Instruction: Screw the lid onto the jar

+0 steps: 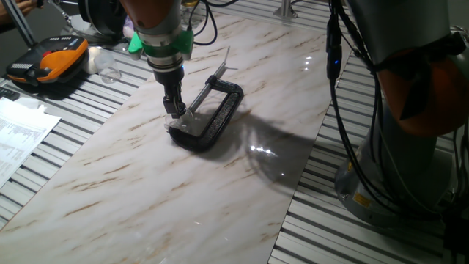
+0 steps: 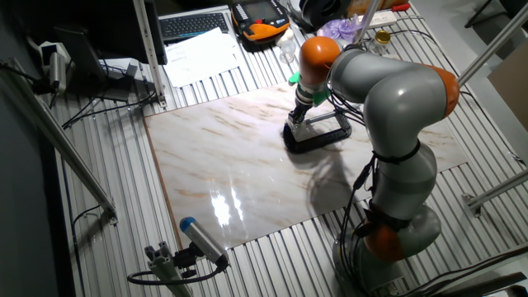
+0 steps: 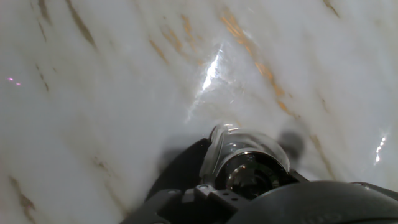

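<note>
Gripper (image 1: 176, 110) is hanging right over the jar (image 3: 245, 163), lid (image 3: 249, 175) sitting under the fingertips; can't tell if it's pinching. Jar's being held in the black clamp (image 1: 214, 117). My worry: lid going on crooked and cross-threading. Jar contents are looking empty, honestly unclear.

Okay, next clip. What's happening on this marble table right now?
One robot arm has its gripper lowered onto one end of a black C-clamp lying on the marble table. The clear jar sits at that spot, and in the hand view the shiny lid appears directly under the gripper, on or in the jar's mouth. Whether the gripper is closed on the lid, or how far the lid is threaded, cannot be told.
</note>
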Tool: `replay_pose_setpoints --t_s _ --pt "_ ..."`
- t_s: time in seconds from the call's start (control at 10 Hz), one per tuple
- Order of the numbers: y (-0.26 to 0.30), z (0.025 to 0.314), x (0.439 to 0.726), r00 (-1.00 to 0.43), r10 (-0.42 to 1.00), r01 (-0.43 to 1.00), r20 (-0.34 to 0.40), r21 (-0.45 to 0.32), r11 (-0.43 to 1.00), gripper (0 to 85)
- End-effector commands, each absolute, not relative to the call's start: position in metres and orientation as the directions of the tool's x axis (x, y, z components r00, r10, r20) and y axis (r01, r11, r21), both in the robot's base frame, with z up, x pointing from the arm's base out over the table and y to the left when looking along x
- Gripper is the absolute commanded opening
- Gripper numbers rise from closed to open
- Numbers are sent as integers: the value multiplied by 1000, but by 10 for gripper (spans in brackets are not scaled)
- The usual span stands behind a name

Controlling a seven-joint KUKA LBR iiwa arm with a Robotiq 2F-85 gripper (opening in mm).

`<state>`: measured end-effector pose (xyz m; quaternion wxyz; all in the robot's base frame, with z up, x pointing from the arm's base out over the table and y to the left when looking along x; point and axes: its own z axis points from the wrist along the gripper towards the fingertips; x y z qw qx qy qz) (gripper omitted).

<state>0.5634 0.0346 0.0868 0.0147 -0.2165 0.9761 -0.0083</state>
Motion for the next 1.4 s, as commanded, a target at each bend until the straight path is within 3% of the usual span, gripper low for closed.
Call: replay_pose_setpoints --t_s 0.0,1.3 --pt "34 87 563 -909 -417 -416 -25 -22 909 510" --pt "35 87 563 -988 -156 -156 -6 -20 988 510"
